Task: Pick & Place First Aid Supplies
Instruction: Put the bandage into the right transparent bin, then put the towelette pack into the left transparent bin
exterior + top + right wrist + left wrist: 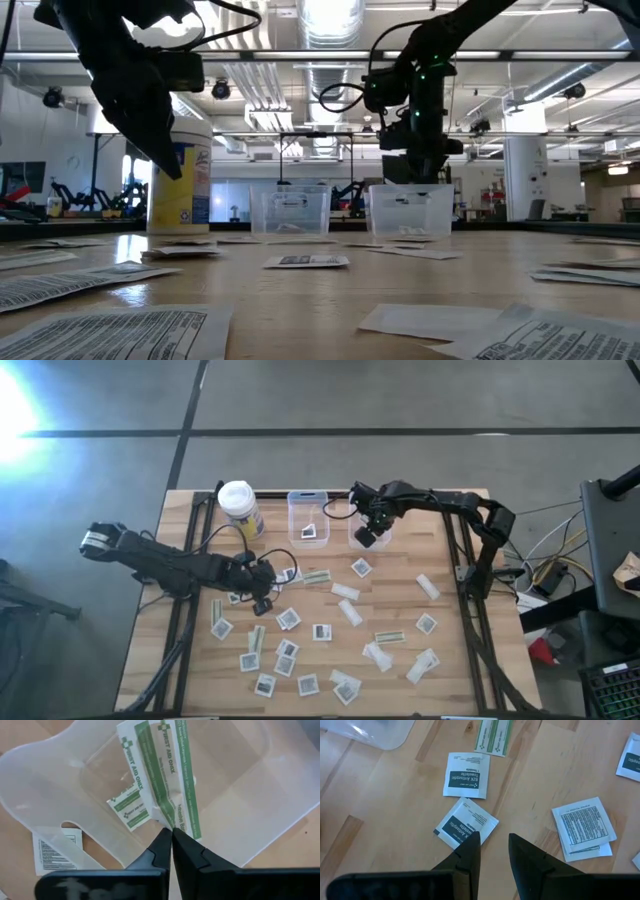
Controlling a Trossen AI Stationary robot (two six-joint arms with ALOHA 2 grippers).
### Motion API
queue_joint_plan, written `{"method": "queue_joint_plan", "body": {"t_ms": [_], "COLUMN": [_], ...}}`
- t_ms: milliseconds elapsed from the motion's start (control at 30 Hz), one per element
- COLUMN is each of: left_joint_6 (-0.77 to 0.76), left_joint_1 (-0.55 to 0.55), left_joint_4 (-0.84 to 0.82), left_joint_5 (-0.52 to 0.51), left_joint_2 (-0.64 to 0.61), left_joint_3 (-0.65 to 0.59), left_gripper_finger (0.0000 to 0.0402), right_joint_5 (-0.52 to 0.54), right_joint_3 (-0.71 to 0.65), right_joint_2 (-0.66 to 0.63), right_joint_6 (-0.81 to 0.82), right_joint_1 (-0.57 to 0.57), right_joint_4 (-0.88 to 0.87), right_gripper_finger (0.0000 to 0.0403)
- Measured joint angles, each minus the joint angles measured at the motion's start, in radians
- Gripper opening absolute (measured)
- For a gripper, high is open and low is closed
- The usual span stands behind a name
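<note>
Many small flat white packets (pixel 320 632) lie scattered on the wooden table. My right gripper (pixel 171 831) hangs over the right clear bin (pixel 45 765) at the far side, shut on green-and-white strip packets (pixel 167 775). A shorter green strip (pixel 127 810) lies in that bin. The left clear bin (pixel 308 518) holds a square packet with a dark patch. My left gripper (pixel 492 840) is open above the table at the left middle. One fingertip stands over a dark-patched square packet (pixel 465 822) without touching it. My right gripper pinches the near end of a green-and-white strip (pixel 172 822) between its two fingers, which point straight down from above. The strip reaches from the fingertips down into the bin. Whether the second long strip beside it is also in the pinch, I cannot tell.
A yellow container with a white lid (pixel 240 508) stands at the far left, beside the left bin. Another square packet (pixel 466 775) and a printed packet (pixel 582 825) lie close to my left gripper. A packet (pixel 55 850) lies on the table outside the right bin.
</note>
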Motion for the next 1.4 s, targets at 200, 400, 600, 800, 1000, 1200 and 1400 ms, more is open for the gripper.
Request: {"method": "queue_joint_plan", "body": {"t_ms": [200, 400, 600, 800, 1000, 1200, 1400], "left_joint_6": [0.017, 0.017, 0.014, -0.025, -0.031, -0.133, -0.178], "left_joint_1": [0.0, 0.0, 0.0, 0.0, 0.0, 0.0, 0.0], "left_joint_4": [0.0, 0.0, -0.003, -0.008, -0.022, -0.087, -0.14], "left_joint_5": [0.004, 0.023, 0.083, 0.083, 0.083, 0.094, 0.095], "left_joint_2": [0.0, 0.0, 0.0, 0.0, 0.0, 0.0, 0.0], "left_joint_3": [0.0, 0.0, 0.0, 0.0, 0.0, 0.0, 0.0], "left_gripper_finger": [0.0094, 0.0094, 0.0094, 0.0094, 0.0094, 0.0126, 0.018], "right_joint_5": [-0.001, -0.002, -0.002, -0.002, 0.001, 0.057, 0.058], "right_joint_3": [0.0, 0.029, 0.113, 0.107, 0.035, -0.096, -0.228], "right_joint_2": [0.0, -0.002, -0.04, -0.165, -0.303, -0.412, -0.49], "right_joint_6": [-0.005, -0.023, -0.044, -0.054, -0.018, 0.054, 0.122], "right_joint_1": [0.0, -0.002, 0.008, 0.074, 0.174, 0.286, 0.381], "right_joint_4": [0.0, -0.009, -0.076, -0.084, -0.069, -0.002, 0.069], "right_gripper_finger": [0.0049, 0.0092, 0.0113, 0.0108, 0.0095, 0.0085, 0.0077]}}
